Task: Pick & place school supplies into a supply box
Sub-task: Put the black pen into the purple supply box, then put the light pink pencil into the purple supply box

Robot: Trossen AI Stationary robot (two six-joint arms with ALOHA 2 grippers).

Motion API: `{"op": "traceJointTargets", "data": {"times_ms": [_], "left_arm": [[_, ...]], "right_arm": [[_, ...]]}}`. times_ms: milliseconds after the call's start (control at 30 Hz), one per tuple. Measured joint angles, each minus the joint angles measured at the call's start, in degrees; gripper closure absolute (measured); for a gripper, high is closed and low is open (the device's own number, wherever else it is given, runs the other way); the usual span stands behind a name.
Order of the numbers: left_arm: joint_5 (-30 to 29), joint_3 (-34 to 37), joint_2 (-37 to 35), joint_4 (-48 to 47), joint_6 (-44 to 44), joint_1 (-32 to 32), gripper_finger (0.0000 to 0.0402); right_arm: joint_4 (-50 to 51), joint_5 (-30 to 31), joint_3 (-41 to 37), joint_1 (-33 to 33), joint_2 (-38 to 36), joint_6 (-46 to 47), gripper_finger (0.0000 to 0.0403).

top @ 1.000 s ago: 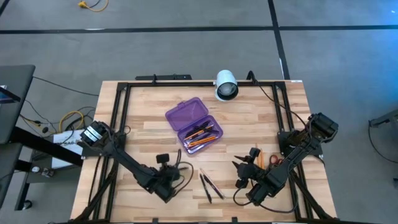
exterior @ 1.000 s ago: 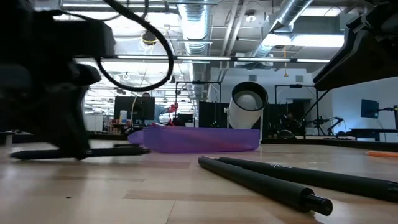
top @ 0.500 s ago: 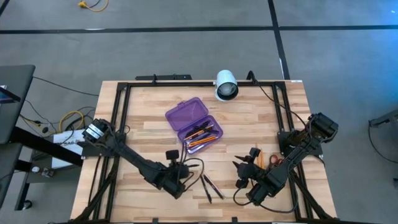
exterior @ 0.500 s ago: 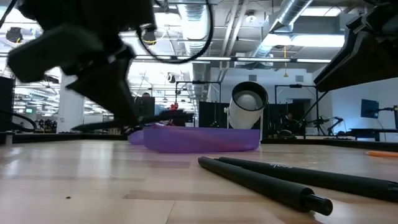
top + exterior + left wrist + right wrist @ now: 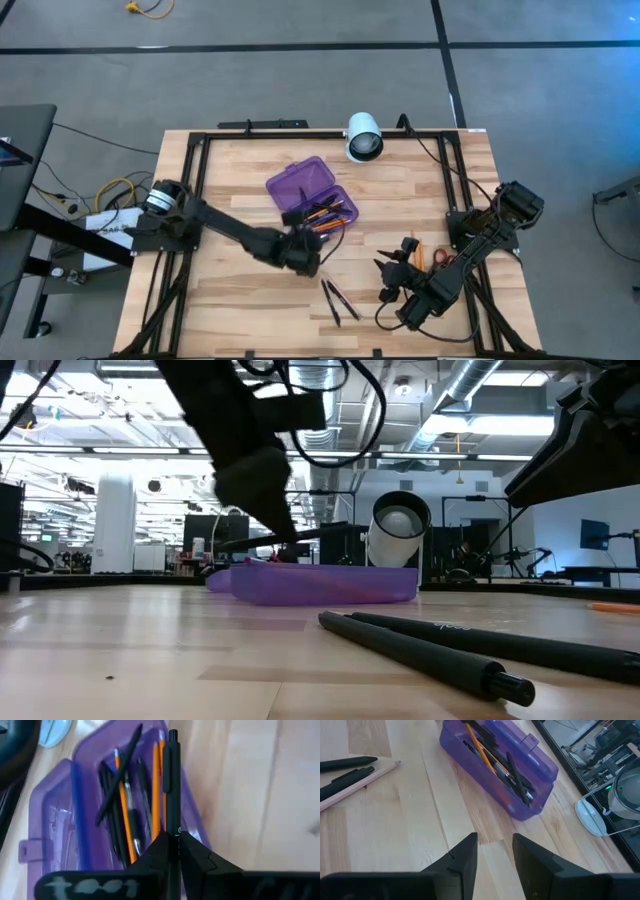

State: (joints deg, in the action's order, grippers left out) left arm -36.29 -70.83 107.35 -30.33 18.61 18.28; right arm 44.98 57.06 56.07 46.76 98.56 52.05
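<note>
One slim black pen (image 5: 173, 795) is clamped in the left gripper (image 5: 303, 250) jaws, held over the translucent purple plastic supply box (image 5: 312, 201) mid-tabletop, aligned lengthwise for release. Two more pens (image 5: 336, 300) lie near the front edge. Right gripper (image 5: 395, 270) waits there, jaws released.

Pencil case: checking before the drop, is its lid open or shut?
Open: the pencil case lid lies flat beside it, pens and pencils exposed inside.

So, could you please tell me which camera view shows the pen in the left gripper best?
The left wrist view: the black pen is pinched in the left gripper over the purple box. The low view shows it side-on; the high view hides it under the arm; the right wrist view misses it.
</note>
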Motion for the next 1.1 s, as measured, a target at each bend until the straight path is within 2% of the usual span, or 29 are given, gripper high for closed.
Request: {"op": "traceJointTargets", "data": {"times_ms": [167, 367, 500, 600, 933, 1100], "left_arm": [[4.0, 0.0, 0.0, 3.6, -3.9, -4.7, 0.0388], [5.0, 0.0, 0.0, 4.8, -6.9, -9.6, 0.0389], [9.9, 0.0, -0.1, 4.8, -8.0, -12.2, 0.0382], [11.8, 0.0, -0.1, 4.8, -7.4, -13.7, 0.0362], [9.5, -0.1, -0.1, 4.8, -8.0, -14.2, 0.0274], [10.1, -0.1, -0.1, 4.8, -8.2, -13.1, 0.0236]], "right_arm": [[0.0, 0.0, 0.0, 0.0, 0.0, 0.0, 0.0285], [-0.1, 0.0, 0.0, 0.0, 0.0, 0.0, 0.0285], [-0.1, 0.0, 0.0, 0.0, 0.0, 0.0, 0.0285], [-0.3, 0.0, 0.0, 0.0, 0.0, 0.0, 0.0285], [-0.5, -0.4, 0.0, 0.0, 0.0, 0.1, 0.0285], [2.5, -4.9, 0.0, -0.8, 0.0, 4.8, 0.0285]]}}
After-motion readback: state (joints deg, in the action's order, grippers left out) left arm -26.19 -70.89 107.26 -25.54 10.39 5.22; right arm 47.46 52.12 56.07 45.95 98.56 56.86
